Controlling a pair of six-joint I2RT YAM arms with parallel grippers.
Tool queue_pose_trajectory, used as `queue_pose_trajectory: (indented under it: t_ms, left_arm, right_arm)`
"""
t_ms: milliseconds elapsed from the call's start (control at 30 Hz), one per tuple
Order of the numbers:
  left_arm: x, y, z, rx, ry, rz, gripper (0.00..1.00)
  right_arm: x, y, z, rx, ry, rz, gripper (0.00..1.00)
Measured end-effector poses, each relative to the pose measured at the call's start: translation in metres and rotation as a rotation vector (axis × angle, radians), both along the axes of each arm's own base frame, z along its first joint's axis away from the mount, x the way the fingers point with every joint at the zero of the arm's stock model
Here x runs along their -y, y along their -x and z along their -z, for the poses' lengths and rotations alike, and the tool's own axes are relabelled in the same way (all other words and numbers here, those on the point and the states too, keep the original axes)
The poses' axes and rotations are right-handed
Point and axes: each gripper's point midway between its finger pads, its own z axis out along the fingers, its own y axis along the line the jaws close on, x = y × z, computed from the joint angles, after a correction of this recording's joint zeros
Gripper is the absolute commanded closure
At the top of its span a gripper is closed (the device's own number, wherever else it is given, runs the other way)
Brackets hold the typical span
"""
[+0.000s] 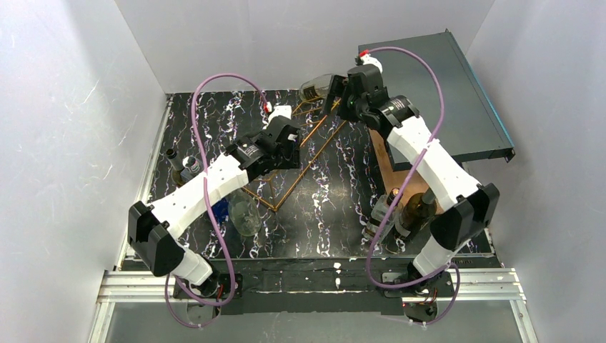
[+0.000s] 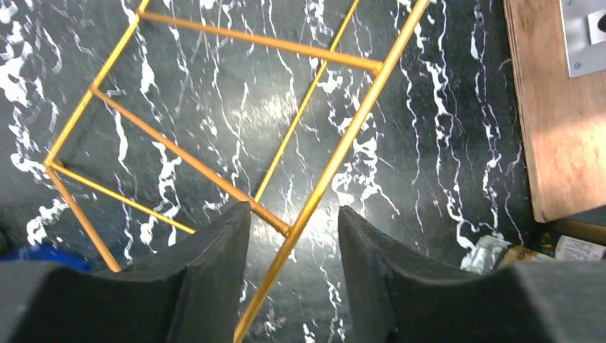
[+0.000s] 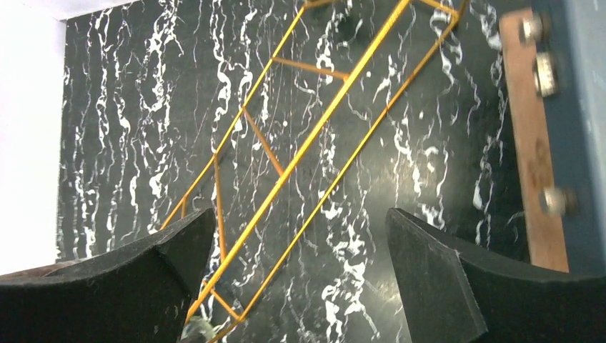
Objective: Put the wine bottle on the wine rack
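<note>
The wine rack (image 1: 304, 161), a copper-gold wire frame, lies diagonally on the black marbled table. My left gripper (image 1: 289, 146) hovers over its middle. In the left wrist view the left gripper (image 2: 293, 214) has its jaws slightly apart, straddling the rack's top rail (image 2: 336, 153) with a gap on each side. A clear wine bottle (image 1: 318, 87) lies tilted at the rack's far end, and it does not show in the right wrist view. My right gripper (image 1: 336, 100) is beside it. The right gripper (image 3: 300, 221) is wide open with nothing between its fingers.
More bottles stand at the left edge (image 1: 180, 166) and the near right (image 1: 400, 214), and a clear one (image 1: 244, 216) lies near the left arm. A wooden board (image 1: 400, 168) and a dark flat box (image 1: 443, 93) occupy the right side. White walls enclose the table.
</note>
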Motion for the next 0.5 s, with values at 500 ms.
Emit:
queue_pose_trajectory:
  t_ms: [500]
  left_arm:
    - [0.027, 0.035, -0.103, 0.034, 0.153, 0.304, 0.02]
  right_arm:
    - [-0.018, 0.026, 0.035, -0.122, -0.179, 0.091, 0.08]
